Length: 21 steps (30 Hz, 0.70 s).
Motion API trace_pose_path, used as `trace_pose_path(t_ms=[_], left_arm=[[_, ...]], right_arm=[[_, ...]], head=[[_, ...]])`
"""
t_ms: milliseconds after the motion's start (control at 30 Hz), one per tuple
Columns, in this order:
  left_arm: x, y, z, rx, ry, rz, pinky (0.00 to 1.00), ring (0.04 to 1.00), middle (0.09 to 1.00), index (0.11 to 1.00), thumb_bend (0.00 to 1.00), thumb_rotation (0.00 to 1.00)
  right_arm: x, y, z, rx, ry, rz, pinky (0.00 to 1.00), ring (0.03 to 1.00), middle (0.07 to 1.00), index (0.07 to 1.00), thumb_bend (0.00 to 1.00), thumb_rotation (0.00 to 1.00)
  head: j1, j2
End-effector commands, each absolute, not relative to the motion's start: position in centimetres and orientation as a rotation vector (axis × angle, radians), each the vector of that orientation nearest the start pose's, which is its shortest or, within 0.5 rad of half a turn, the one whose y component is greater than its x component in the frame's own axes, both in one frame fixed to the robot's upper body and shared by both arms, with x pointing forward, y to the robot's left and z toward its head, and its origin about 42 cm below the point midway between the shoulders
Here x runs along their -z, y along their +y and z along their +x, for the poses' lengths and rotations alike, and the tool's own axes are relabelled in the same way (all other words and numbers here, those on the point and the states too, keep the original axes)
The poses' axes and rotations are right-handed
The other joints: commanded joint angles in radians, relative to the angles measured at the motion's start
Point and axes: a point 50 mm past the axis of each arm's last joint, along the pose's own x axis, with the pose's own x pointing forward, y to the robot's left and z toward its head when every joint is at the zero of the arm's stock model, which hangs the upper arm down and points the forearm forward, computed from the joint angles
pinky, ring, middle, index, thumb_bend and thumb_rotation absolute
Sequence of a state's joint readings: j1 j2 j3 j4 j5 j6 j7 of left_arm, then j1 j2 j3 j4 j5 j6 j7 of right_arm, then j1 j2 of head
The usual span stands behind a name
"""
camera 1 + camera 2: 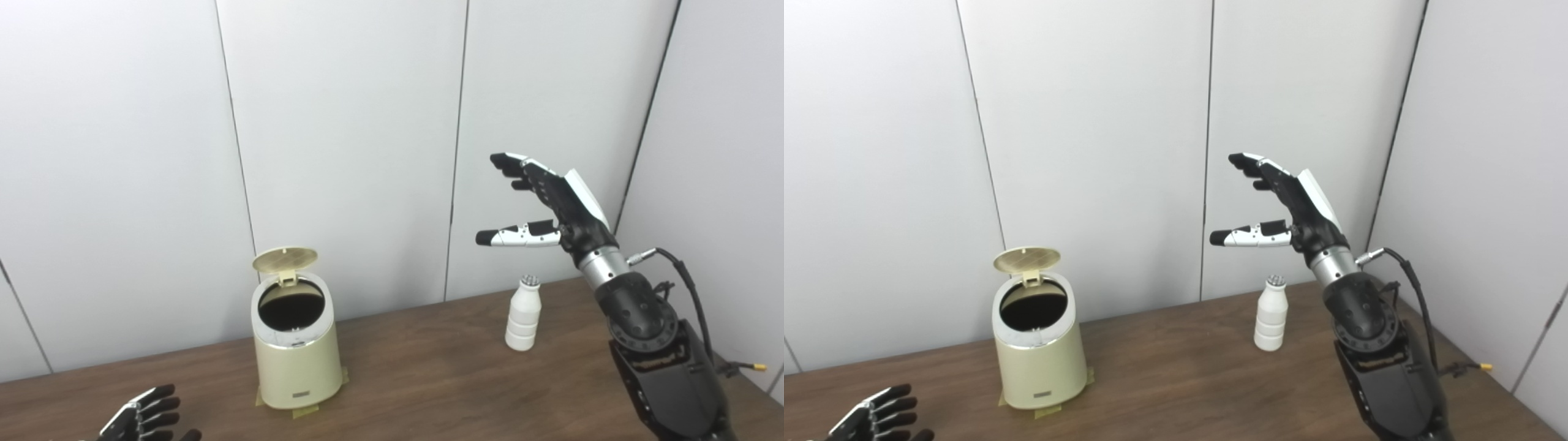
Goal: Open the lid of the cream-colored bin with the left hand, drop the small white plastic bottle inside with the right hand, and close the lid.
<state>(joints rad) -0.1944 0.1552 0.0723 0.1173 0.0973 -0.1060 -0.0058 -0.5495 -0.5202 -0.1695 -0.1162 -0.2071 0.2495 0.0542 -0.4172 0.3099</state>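
Left eye view, bin: the cream-colored bin (297, 352) is seen at 7 o'clock on the surface (429, 373), its lid (285, 259) tipped up and the mouth dark.
Left eye view, bottle: the small white plastic bottle (523, 313) is stood upright at 4 o'clock, untouched.
Right eye view, right hand (1283, 205): raised above the bottle, fingers (1252, 166) spread, nothing held; it is best lowered straight and wrapped at mid-body.
Right eye view, left hand (876, 416): kept low at 8 o'clock, fingers apart, empty.

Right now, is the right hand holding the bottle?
No, the right hand hangs open above the bottle, which stands alone on the table.
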Motion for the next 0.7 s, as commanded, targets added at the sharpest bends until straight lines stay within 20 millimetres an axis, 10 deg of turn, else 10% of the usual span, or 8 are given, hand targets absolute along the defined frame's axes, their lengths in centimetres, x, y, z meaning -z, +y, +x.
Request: trace_pose_path(t_ms=[0,367,667], left_arm=[[-15.9,27.0,35.9,-0.022,-0.278,0.26,0.64,0.697,0.734,0.779,0.58,0.05],[-16.2,27.0,35.5,-0.015,-0.268,0.25,0.66,0.709,0.739,0.773,0.58,0.03],[-16.6,27.0,35.4,-0.008,-0.269,0.247,0.65,0.701,0.733,0.776,0.58,0.03]], right_arm=[[-38.4,-37.8,39.9,0.285,-0.458,-0.651,0.78,0.891,0.911,0.884,0.82,0.22],[-32.7,-42.9,40.4,0.239,-0.187,-0.583,0.89,0.955,0.995,0.977,0.96,0.38],[-27.8,-43.3,40.1,0.178,-0.098,-0.448,0.92,0.966,1.0,1.0,0.85,0.2]], head=[[-0.003,0.0],[-0.001,0.017],[-0.007,0.027]])
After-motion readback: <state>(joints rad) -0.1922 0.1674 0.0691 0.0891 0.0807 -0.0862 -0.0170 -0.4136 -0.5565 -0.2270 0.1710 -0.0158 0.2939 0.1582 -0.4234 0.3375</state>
